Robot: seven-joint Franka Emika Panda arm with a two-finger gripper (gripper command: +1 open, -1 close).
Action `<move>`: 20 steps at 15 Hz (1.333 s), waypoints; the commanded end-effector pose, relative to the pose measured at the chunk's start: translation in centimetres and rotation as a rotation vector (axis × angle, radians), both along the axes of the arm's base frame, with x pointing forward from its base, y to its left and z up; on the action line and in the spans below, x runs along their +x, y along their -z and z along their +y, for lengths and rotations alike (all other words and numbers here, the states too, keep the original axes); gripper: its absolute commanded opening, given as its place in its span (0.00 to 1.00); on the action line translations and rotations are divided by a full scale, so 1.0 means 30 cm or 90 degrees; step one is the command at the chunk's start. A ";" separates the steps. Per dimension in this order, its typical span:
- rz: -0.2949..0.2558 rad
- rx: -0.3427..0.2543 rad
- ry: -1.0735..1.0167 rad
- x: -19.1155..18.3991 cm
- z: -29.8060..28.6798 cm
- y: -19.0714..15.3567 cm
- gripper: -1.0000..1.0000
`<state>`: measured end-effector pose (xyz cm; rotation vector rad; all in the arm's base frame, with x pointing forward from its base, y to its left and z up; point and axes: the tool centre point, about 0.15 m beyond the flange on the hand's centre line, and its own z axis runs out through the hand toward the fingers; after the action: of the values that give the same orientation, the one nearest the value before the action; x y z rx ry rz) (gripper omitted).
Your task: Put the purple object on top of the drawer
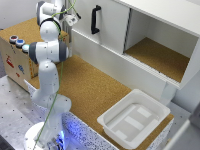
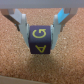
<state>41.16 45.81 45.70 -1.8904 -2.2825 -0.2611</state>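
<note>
In the wrist view my gripper (image 2: 41,44) is shut on the purple object (image 2: 41,36), a dark purple block with yellow letters G and A. It hangs above a cork surface (image 2: 15,60). In the exterior view the gripper (image 1: 72,18) is raised high at the back, just at the exterior view's left of the drawer (image 1: 112,25). The drawer is a large white cabinet with a black vertical handle (image 1: 95,19) and a cork-floored compartment (image 1: 157,56). The block is too small to make out in the exterior view.
A shallow white plastic tub (image 1: 116,112) stands on the cork tabletop (image 1: 90,87) at the front, towards the exterior view's right. A wooden box with coloured round buttons (image 1: 17,42) sits at the exterior view's left, behind the arm's base (image 1: 47,95).
</note>
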 end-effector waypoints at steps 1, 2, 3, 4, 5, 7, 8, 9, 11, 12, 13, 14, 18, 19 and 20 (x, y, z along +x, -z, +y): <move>0.051 -0.116 -0.021 0.080 0.098 0.001 0.00; 0.046 -0.116 -0.001 0.091 0.096 0.005 1.00; 0.046 -0.116 0.008 0.095 0.093 0.006 1.00; 0.045 -0.113 0.014 0.097 0.089 0.001 1.00; 0.040 -0.110 0.022 0.099 0.085 -0.013 1.00; 0.004 -0.098 0.049 0.101 0.069 -0.073 1.00; -0.022 -0.103 0.061 0.097 0.056 -0.099 1.00; -0.042 -0.101 0.076 0.091 0.040 -0.124 1.00; -0.065 -0.106 0.104 0.077 -0.002 -0.156 1.00; -0.086 -0.122 0.124 0.073 -0.029 -0.160 1.00; -0.100 -0.135 0.149 0.067 -0.061 -0.166 1.00; -0.109 -0.148 0.171 0.060 -0.087 -0.168 1.00; -0.119 -0.153 0.294 0.059 -0.192 -0.139 1.00; -0.109 -0.142 0.334 0.059 -0.221 -0.117 1.00; -0.099 -0.132 0.377 0.051 -0.253 -0.095 1.00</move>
<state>43.85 41.18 50.15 -2.4847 -2.0673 -0.1965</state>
